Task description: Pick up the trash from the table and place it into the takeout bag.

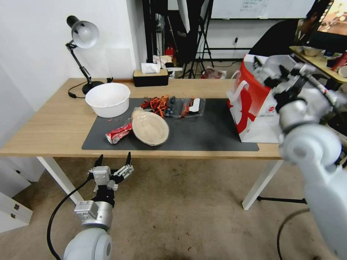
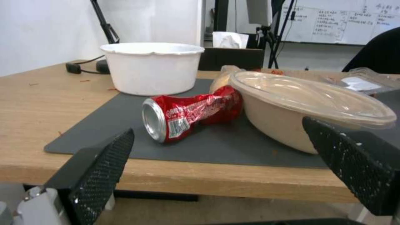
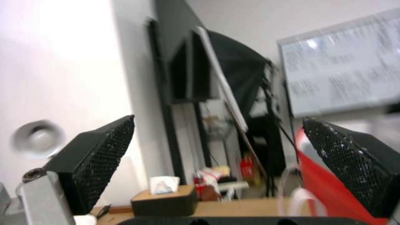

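1. The tan ball in clear wrap (image 1: 136, 112) is mostly hidden behind the beige round paper bowl with a clear lid (image 1: 150, 128); little more than its top shows.
2. The right pincer (image 1: 261, 70) hangs above the mouth of the large white paper takeout bag with red side panels (image 1: 253, 108), fingers spread apart and holding nothing; the robot's own arm covers the bag's right edge.
3. The crushed red wrapper, which looks like a flattened drink can (image 2: 189, 112), lies on its side on the dark grey mat (image 1: 202, 135) of the long light-wood surface (image 1: 47, 126), its long axis running from the silver end, which points toward the near edge, back to the bowl it touches.
4. The bowl sits tilted, its rim raised toward the can.
5. The left pincer (image 1: 112, 160) hovers just off the near edge, below the can, fingers wide apart and empty.
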{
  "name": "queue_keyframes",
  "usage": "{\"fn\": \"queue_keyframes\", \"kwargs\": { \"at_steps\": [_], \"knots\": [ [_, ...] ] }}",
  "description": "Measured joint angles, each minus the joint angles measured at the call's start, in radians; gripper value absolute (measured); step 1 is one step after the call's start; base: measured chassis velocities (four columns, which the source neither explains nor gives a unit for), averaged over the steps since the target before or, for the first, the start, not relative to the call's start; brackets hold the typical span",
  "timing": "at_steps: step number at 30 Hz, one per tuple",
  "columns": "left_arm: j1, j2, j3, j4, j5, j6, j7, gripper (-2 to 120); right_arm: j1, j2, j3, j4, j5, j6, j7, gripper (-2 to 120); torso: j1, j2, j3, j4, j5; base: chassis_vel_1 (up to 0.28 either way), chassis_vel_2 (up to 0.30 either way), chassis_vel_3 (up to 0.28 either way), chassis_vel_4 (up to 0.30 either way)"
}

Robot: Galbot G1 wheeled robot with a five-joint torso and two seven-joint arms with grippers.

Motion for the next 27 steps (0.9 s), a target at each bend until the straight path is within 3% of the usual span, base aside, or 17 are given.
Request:
{"fn": "queue_keyframes", "kwargs": {
  "at_steps": [4, 6, 7, 10, 13, 20, 27],
  "knots": [
    [0.0, 0.0, 0.0, 0.001, 0.0, -0.001, 0.0, 100, -0.068, 0.014, -0.008, 0.009, -0.107, 0.072, -0.057, 100, 0.0, 0.0, 0.0, 0.0, 0.0003, 0.0, 0.0, 0.0, 0.0],
    [-0.001, -0.001, 0.001, 0.005, 0.0, -0.004, 0.0, 100, -0.171, 0.034, -0.012, 0.023, -0.241, 0.124, -0.078, 100, 0.0, 0.0, 0.0, 0.0, 0.0003, 0.0, 0.0, 0.0, 0.0],
    [-0.001, -0.001, 0.001, 0.005, 0.0, -0.004, 0.0, 100, -0.171, 0.034, -0.012, 0.023, -0.241, 0.124, -0.078, 100, 0.0, 0.0, 0.0, 0.0, 0.0003, 0.0, 0.0, 0.0, 0.0],
    [-0.003, 0.0, 0.001, 0.009, 0.0, -0.005, -0.001, 100, -0.33, 0.066, -0.013, 0.019, -0.433, 0.184, -0.053, 100, 0.0, 0.0, 0.0, -0.0002, 0.0001, 0.0, 0.0, 0.0, 0.0],
    [-0.005, 0.0, 0.001, 0.014, -0.001, -0.007, -0.001, 100, -0.419, 0.094, -0.015, 0.002, -0.497, 0.214, -0.014, 100, 0.0, 0.0, 0.0, -0.0002, 0.0002, 0.0, 0.0, 0.0, 0.0],
    [-0.006, 0.001, 0.0, 0.02, 0.0, -0.012, -0.001, 100, -0.555, 0.148, -0.017, -0.071, -0.545, 0.29, 0.035, 100, 0.0, 0.0, 0.0, -0.0002, 0.0003, 0.0, 0.0, 0.0, 0.0],
    [-0.007, 0.004, 0.001, 0.02, 0.0, -0.012, -0.002, 100, -0.599, 0.17, -0.021, -0.108, -0.558, 0.327, 0.046, 100, 0.0, 0.0, 0.0, -0.0002, 0.0002, 0.0, 0.0, 0.0, 0.0]
  ]
}}
